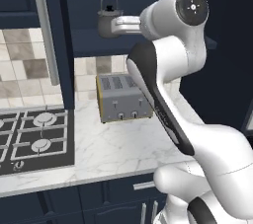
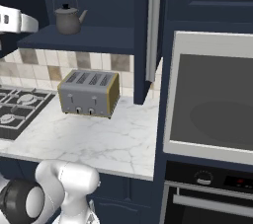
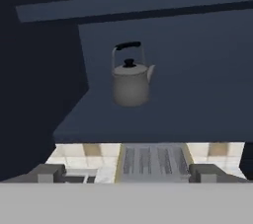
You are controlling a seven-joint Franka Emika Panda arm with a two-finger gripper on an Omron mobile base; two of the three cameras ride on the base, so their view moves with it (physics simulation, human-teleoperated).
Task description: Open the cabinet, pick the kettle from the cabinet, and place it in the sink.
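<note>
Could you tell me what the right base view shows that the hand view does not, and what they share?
Right base view alone: the oven with its dark glass and the open cabinet's door handle.
Hand view alone: the claw with its two fingertips spread wide, empty.
Both: the kettle upright on the cabinet shelf, with the toaster below it.
</note>
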